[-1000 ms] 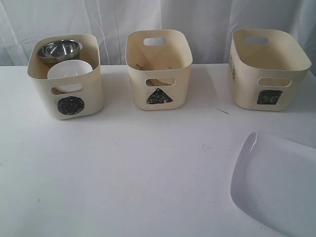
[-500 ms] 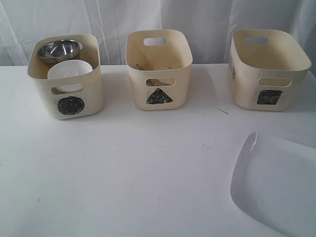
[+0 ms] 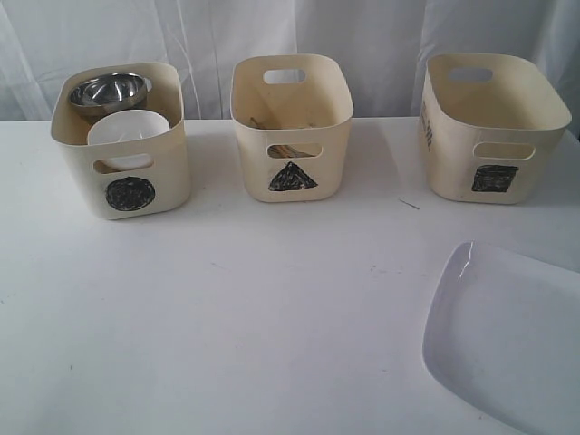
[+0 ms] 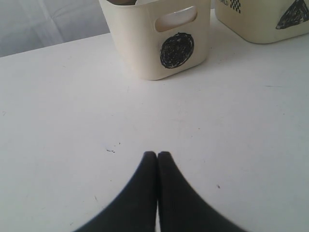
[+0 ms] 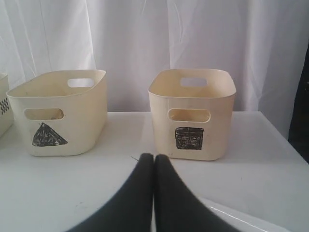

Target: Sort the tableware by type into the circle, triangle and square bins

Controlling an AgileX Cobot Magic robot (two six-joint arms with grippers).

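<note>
Three cream bins stand in a row at the back of the white table. The circle bin (image 3: 122,145) (image 4: 157,36) at the left holds a steel bowl (image 3: 109,91) and a small white bowl (image 3: 129,129). In the triangle bin (image 3: 290,127) (image 5: 58,113), wooden chopsticks (image 3: 290,149) show through the handle slot. The square bin (image 3: 494,127) (image 5: 193,113) stands at the right. A large white plate (image 3: 507,335) (image 5: 231,217) lies at the front right. My left gripper (image 4: 157,154) is shut and holds nothing, in front of the circle bin. My right gripper (image 5: 154,156) is shut and holds nothing, over the plate's edge.
White curtains (image 3: 290,27) hang behind the table. A thin dark sliver (image 3: 410,205) lies on the tabletop between the triangle and square bins. The table's right edge (image 5: 289,145) runs just beyond the square bin.
</note>
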